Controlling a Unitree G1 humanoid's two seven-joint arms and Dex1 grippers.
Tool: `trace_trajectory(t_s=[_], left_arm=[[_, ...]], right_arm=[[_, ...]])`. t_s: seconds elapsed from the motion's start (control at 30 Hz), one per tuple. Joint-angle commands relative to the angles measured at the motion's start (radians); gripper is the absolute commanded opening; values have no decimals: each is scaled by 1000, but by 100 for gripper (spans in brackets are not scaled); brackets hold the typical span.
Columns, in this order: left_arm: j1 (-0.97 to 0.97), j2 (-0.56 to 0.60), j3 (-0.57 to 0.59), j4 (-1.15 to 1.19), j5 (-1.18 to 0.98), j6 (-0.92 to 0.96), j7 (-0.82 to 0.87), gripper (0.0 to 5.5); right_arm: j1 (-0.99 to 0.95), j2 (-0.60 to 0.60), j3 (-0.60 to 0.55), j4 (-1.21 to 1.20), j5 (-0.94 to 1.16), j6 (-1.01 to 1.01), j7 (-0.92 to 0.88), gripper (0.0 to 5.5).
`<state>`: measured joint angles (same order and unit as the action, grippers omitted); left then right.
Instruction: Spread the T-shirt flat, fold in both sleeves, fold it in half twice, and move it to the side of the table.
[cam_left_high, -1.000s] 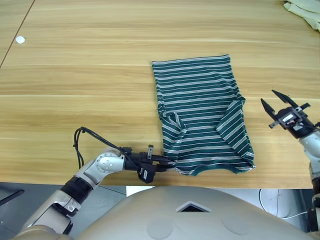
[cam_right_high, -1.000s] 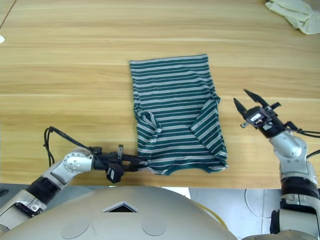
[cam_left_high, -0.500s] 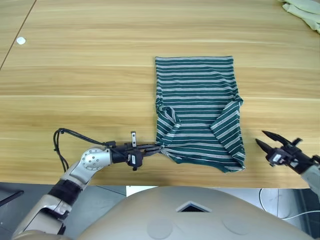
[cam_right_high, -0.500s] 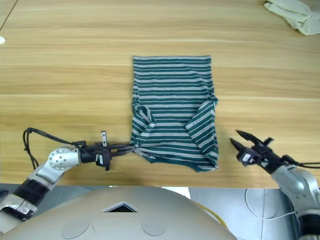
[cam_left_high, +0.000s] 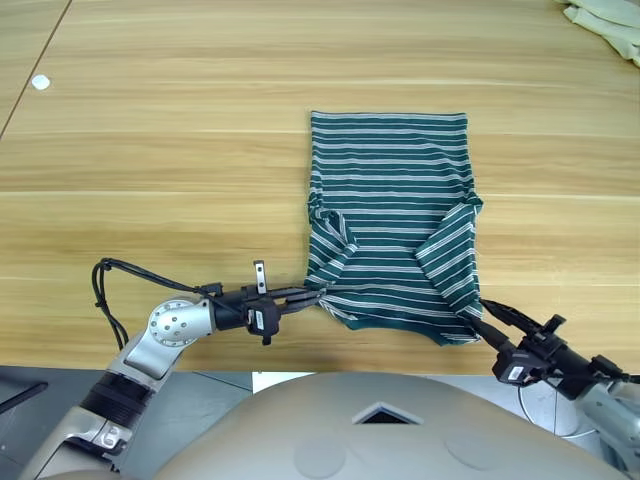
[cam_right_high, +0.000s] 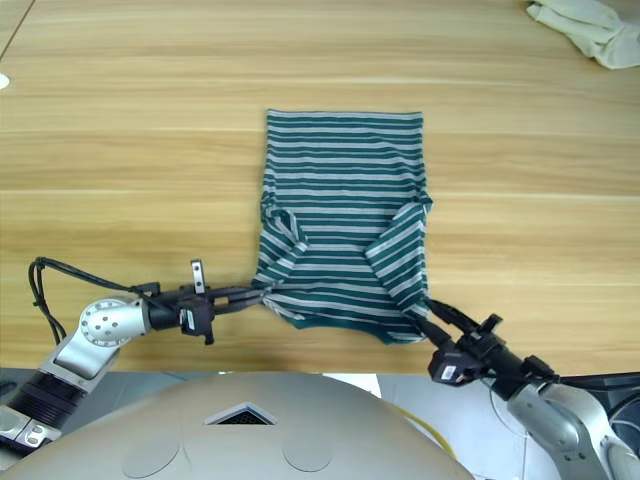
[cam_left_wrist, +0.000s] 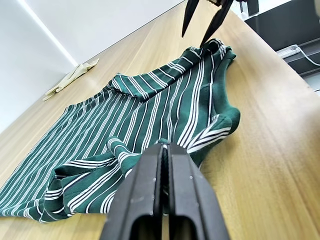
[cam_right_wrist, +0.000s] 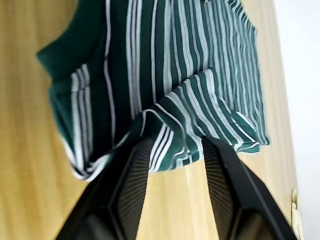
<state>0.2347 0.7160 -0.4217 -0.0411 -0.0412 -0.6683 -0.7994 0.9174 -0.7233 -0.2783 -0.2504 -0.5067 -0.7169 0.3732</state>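
A dark green T-shirt with white stripes lies on the wooden table, both sleeves folded in over its body. My left gripper is shut on the shirt's near left corner, low over the table; in the left wrist view its fingers pinch a striped fold. My right gripper is open at the near right corner. In the right wrist view the folded sleeve's edge lies between the spread fingers.
A pale cloth lies at the far right corner of the table. A small white spot marks the far left. The table's front edge runs just nearer me than both grippers. Bare wood lies left and right of the shirt.
My right gripper has come down and inward from beside the shirt to its near right corner. My left gripper drew the near left corner leftward, and the shirt straightened.
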Motion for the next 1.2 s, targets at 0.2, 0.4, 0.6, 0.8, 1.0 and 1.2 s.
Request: trace_trajectory(t_s=[0.2, 0.4, 0.6, 0.8, 1.0, 1.2], left_arm=[[-13, -10, 21, 10, 16, 19, -5, 1], [-21, -23, 23, 8, 16, 27, -10, 1], [-26, -18, 24, -12, 22, 36, -19, 1], [-38, -26, 24, 4, 29, 29, -23, 1], [-37, -33, 25, 19, 33, 23, -20, 1], [-43, -50, 15, 33, 38, 18, -19, 1]], right_arm=[[72, 21, -186, -27, 37, 21, -43, 187], [34, 27, -56, 30, -39, 24, -17, 187], [68, 38, 40, 17, -57, 16, -14, 187], [49, 37, 62, 2, -65, 19, -20, 187], [26, 26, 44, -10, -82, 16, -51, 187], [-18, -6, 80, -1, -103, -8, -40, 187]])
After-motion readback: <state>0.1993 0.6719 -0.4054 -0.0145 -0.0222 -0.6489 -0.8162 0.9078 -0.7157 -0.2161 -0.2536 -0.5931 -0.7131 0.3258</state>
